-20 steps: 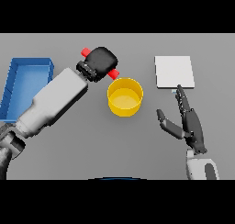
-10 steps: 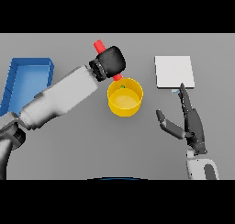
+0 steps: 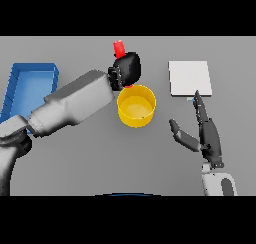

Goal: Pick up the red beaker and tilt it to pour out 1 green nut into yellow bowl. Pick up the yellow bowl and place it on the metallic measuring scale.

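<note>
My left hand [image 3: 127,69] is shut on the red beaker [image 3: 119,48], which sticks out above the hand and hangs tilted over the far rim of the yellow bowl [image 3: 136,106]. A small green nut [image 3: 142,118] lies inside the bowl near its front wall. The metallic measuring scale [image 3: 189,78] is a pale square plate to the right of the bowl. In front of the scale, closer to me, my right hand [image 3: 207,135] is held open with straight fingers pointing away and the thumb spread toward the bowl.
A blue tray [image 3: 28,90] sits at the table's left side, partly behind my left forearm [image 3: 75,104], which crosses the table diagonally toward the bowl.
My left hand has carried the beaker rightward and turned it back more upright over the bowl. A green nut now lies in the bowl. The right hand has hardly moved.
</note>
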`<state>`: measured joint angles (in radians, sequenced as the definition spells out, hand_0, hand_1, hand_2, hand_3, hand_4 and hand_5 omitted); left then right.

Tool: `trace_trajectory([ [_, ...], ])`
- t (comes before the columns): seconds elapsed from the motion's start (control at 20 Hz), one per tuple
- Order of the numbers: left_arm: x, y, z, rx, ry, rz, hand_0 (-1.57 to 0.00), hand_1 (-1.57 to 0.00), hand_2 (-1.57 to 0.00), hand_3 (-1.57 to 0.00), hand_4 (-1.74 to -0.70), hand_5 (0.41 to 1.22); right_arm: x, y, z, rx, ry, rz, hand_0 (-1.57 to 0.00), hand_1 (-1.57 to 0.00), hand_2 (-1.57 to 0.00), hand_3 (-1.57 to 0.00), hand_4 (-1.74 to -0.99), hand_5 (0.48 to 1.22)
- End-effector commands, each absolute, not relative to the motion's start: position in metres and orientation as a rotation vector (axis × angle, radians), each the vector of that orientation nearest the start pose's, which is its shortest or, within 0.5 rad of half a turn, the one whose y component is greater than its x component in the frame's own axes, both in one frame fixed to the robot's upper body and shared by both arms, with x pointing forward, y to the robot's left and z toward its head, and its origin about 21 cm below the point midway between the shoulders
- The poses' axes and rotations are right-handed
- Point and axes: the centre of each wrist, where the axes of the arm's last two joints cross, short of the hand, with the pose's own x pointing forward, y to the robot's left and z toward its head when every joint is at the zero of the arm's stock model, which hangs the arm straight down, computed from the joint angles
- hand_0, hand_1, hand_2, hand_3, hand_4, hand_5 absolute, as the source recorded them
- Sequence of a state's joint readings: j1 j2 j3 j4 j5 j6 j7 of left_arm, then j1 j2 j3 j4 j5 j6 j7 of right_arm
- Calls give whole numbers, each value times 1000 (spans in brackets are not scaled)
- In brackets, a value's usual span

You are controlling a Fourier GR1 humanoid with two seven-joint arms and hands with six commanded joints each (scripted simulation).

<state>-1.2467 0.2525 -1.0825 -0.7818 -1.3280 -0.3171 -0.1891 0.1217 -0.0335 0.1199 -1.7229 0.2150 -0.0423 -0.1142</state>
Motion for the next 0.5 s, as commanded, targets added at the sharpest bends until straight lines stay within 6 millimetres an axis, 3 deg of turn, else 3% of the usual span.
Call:
trace_trajectory([
  [0.0,404,32,126,-1273,826,2603,-1571,-1571,-1571,-1569,-1733,1221,217,-220,9,-160,-1728,221,1,1,1,1,-1133,579],
  [0.2,404,12,152,-1283,739,2479,-1571,-1571,-1571,-1570,-1732,1221,216,-219,12,-167,-1728,212,1,1,1,1,-1138,572],
  [0.3,413,10,192,-1347,675,2414,-1571,-1571,-1571,-1570,-1729,1221,220,-214,13,-157,-1717,209,1,1,1,1,-1138,565],
  [0.45,430,23,247,-1508,767,2393,-1571,-1571,-1571,-1571,-1724,1221,224,-213,15,-164,-1732,221,1,1,1,1,-1130,554],
])
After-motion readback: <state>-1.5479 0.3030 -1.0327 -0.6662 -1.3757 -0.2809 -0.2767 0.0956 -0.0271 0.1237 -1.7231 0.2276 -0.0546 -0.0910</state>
